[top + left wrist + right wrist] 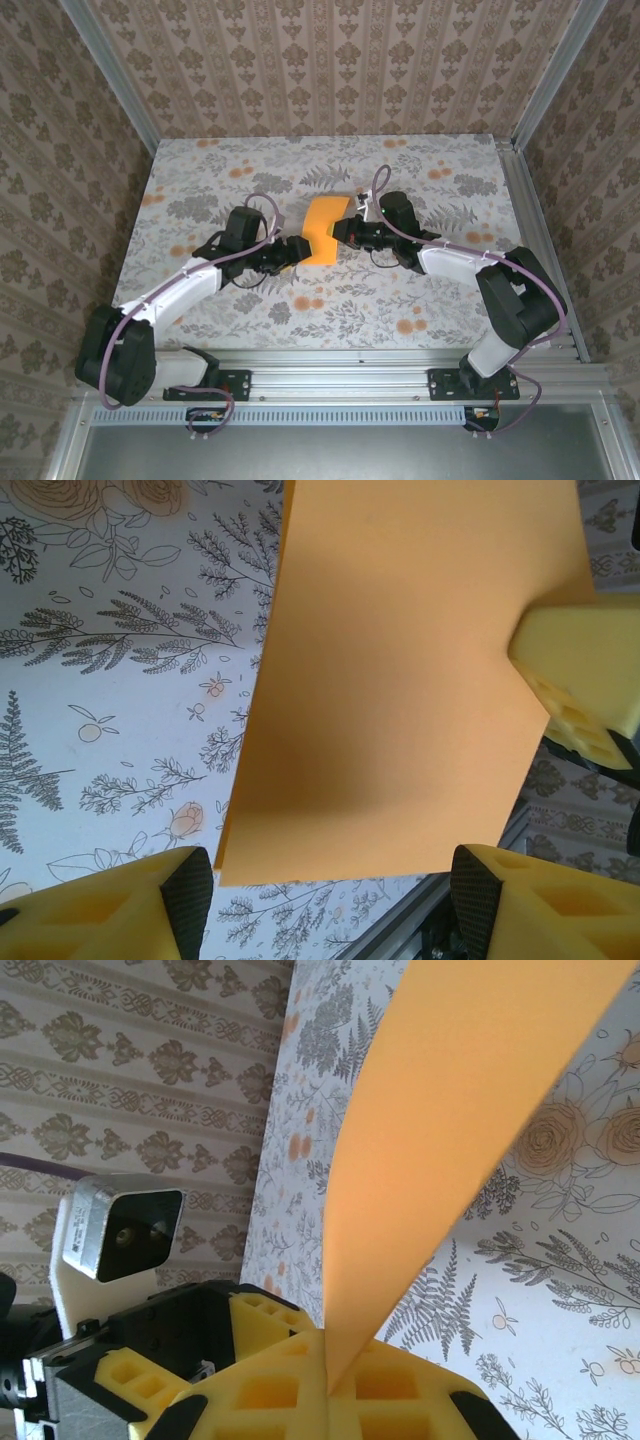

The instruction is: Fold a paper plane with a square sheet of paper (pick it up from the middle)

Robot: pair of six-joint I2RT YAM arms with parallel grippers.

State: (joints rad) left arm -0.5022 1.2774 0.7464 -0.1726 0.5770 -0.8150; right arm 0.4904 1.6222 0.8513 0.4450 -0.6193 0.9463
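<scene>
My right claw [330,1380] is clamped on the square sheet of paper [322,228], its yellow pads pressed together on one edge at the bottom of my right wrist view, with the orange sheet rising from them toward the upper right of that frame. From above, the sheet sits in the middle of the frame, between my two claws and lifted off the flowered tabletop [400,310], bowed rather than flat. My left claw [330,885] stands apart: its two yellow fingers sit at the lower corners of my left wrist view with the sheet's lower edge just beyond the gap between them, and I see no contact. So I judge the pick-up done and the folding barely begun, if at all. The orange face in my left wrist view is smooth, with only a soft shadowed curve, no sharp crease, no pointed nose, no wings. Whether the sheet is already doubled over once I cannot tell from these angles. Nearly all the creasing looks left to do
</scene>
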